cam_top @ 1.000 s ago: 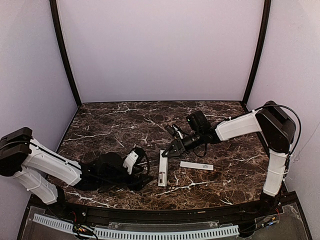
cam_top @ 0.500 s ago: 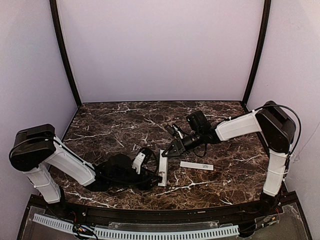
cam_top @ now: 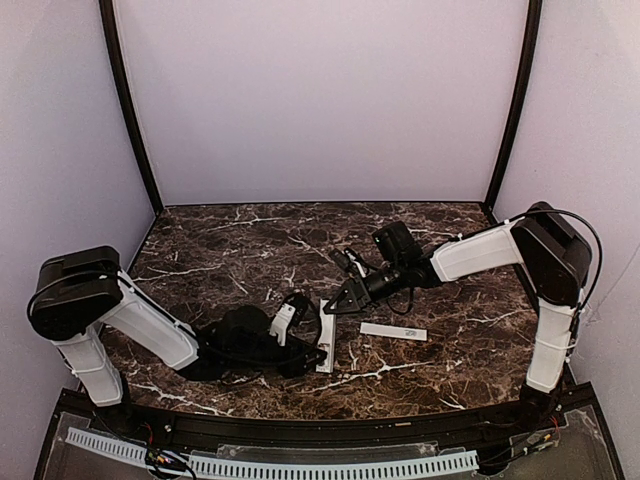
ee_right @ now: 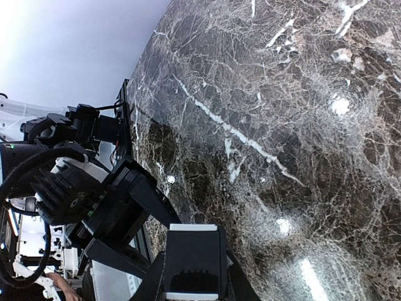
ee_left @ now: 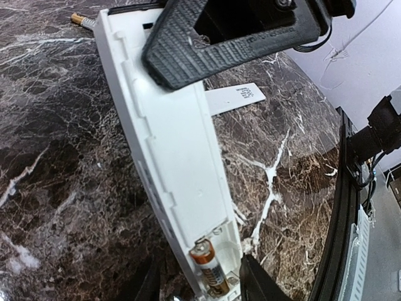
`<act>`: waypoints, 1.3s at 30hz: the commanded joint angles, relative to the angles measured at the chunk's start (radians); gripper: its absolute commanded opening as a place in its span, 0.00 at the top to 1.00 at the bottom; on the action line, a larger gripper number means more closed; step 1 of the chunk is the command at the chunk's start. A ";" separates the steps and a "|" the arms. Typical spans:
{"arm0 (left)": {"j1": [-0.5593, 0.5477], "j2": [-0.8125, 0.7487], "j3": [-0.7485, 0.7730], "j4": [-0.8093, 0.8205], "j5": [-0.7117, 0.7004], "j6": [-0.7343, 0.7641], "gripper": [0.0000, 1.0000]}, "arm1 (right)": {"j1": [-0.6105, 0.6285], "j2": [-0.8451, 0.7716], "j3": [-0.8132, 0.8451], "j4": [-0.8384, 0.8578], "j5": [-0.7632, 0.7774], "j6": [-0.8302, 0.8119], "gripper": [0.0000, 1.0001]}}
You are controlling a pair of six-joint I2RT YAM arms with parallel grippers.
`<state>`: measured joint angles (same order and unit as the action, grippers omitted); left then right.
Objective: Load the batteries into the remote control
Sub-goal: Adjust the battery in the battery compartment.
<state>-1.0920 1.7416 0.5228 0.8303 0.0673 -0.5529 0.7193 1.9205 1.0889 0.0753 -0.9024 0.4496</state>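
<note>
A slim white plastic bar-shaped remote control [cam_top: 327,338] lies on the dark, white-veined marble table [cam_top: 200,250]. It sits close to the near edge, about midway along it, with its length running from the near edge towards the far one. It lies back side up, and the battery bay at its near end is uncovered. One small cylindrical battery with a copper-gold end and a dark body [ee_left: 207,271] sits in that bay. A second small battery with a gold tip [ee_left: 81,19] lies on the marble just past the remote's far end, though the wrist view does not show whether the two touch.

The black left gripper [cam_top: 312,352] is low over the table at the remote's near end. Its jaws are partly apart and its fingers [ee_left: 255,283] straddle the bay. One finger is close against the remote's edge, and a gap shows on the other side.

The black right gripper [cam_top: 331,306] reaches in from the right edge. Its jaws are closed on the remote, with its far end visible between them, and its tips are over the far half of the remote.

A thin flat white cover strip with small grey print [cam_top: 393,331] lies on the marble to the right of the remote, apart from it.
</note>
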 commanded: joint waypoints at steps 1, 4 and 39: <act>0.006 0.016 0.026 -0.061 0.006 0.008 0.59 | 0.009 -0.017 -0.012 0.029 -0.023 -0.010 1.00; 0.007 0.022 0.037 -0.087 0.009 0.023 0.63 | 0.009 -0.018 -0.012 0.027 -0.023 -0.012 1.00; 0.032 -0.173 0.014 -0.158 0.020 0.284 0.43 | 0.011 -0.023 -0.010 0.006 -0.040 -0.055 1.00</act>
<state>-1.0679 1.6863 0.5594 0.6804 0.0963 -0.3985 0.7189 1.9175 1.0889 0.0681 -0.9207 0.4145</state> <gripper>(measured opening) 0.555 0.211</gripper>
